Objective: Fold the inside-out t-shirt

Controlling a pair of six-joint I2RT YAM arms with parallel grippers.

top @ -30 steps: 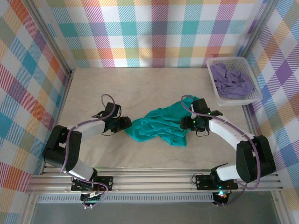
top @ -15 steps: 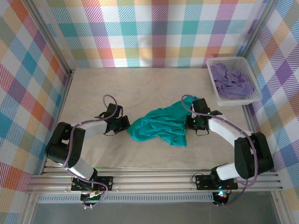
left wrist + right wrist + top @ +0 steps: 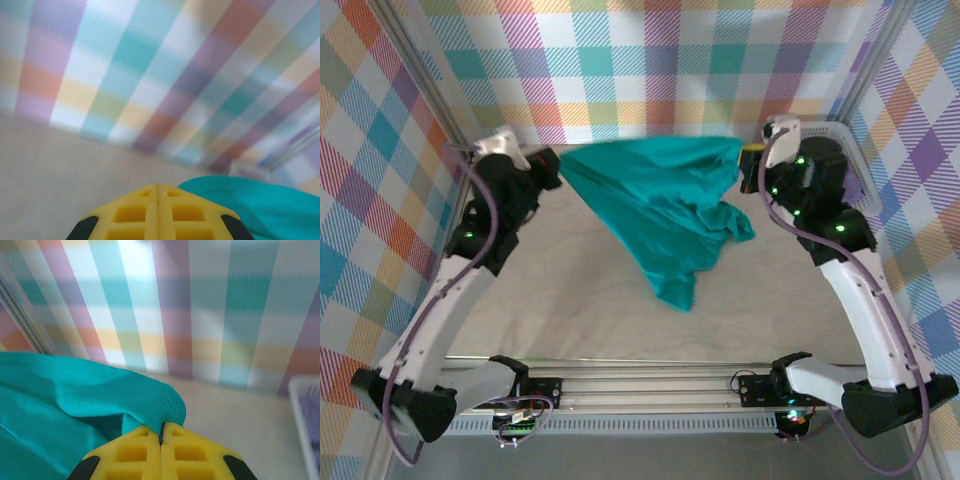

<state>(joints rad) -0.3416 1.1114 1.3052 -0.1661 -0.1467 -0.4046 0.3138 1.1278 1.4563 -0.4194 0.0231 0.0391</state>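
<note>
The inside-out t-shirt (image 3: 660, 205) is teal-green and hangs stretched between my two raised grippers, its lower end drooping to a point toward the table. My left gripper (image 3: 548, 168) holds its left upper corner and my right gripper (image 3: 752, 160) its right upper corner. In the left wrist view the yellow fingertips (image 3: 158, 186) are pressed together with the t-shirt (image 3: 260, 205) bulging out to their right. In the right wrist view the gripper (image 3: 161, 426) is shut on a stitched hem of the t-shirt (image 3: 75, 400).
A white basket (image 3: 825, 127) with a lavender garment (image 3: 853, 187) stands at the back right, partly behind my right arm; its corner (image 3: 301, 405) shows beside the right gripper. Plaid walls enclose the pale table (image 3: 570, 300) on three sides.
Both grippers closed on the t-shirt where it lay crumpled on the table, then rose and moved apart toward the back. The shirt now hangs spread between them.
</note>
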